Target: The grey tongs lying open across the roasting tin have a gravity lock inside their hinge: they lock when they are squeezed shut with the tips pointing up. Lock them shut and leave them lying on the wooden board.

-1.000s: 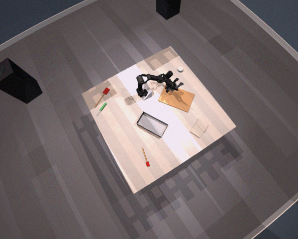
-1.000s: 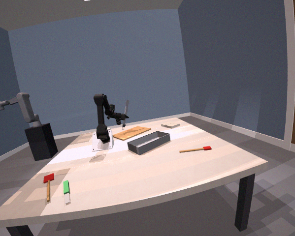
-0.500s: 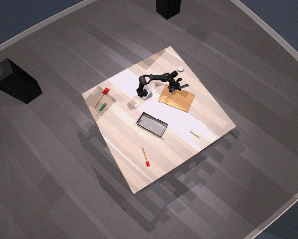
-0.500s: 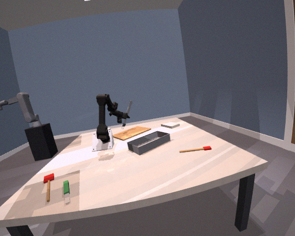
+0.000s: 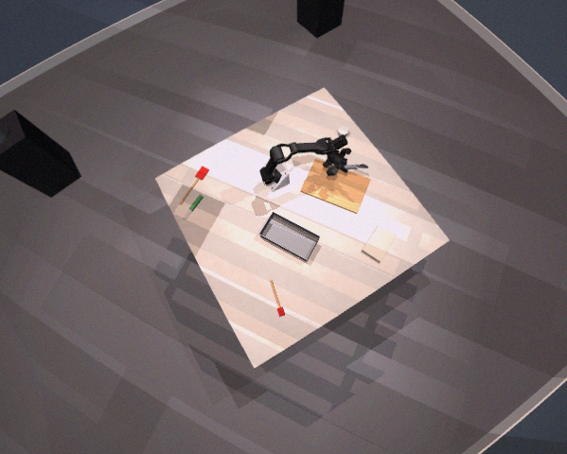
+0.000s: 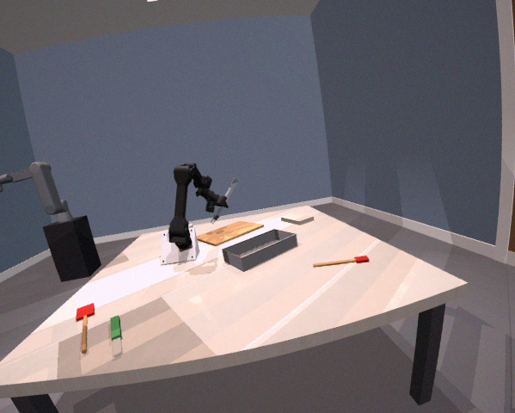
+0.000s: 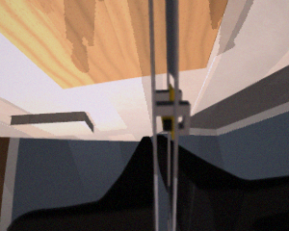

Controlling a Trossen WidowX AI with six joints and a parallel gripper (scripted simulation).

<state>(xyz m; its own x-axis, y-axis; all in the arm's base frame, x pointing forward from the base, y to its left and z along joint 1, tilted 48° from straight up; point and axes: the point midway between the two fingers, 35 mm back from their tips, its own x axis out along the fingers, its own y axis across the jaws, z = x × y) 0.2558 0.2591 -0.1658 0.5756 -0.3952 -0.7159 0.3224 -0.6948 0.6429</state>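
My gripper [image 5: 345,166] [image 6: 224,202] [image 7: 152,142] is shut on the grey tongs [image 5: 358,166] [image 6: 229,190] [image 7: 171,38] and holds them in the air. In the exterior view the tongs stand steeply tilted, one end high and the other low. The wrist view shows their two arms close together and nearly parallel, with a small grey and yellow piece between them. Whether the lock is engaged cannot be told. The wooden board [image 5: 354,195] [image 6: 244,229] [image 7: 111,38] lies below, apart from the tongs. The roasting tin [image 5: 289,237] [image 6: 271,255] is empty.
A pale flat block [image 5: 380,243] [image 6: 297,218] [image 7: 48,116] lies beyond the board. Two red-headed spatulas [image 5: 202,172] [image 6: 85,311] [image 5: 280,311] [image 6: 362,259] and a green-handled tool [image 5: 195,202] [image 6: 115,328] lie on the table. A small white round object [image 5: 343,130] stands near the table edge by the arm.
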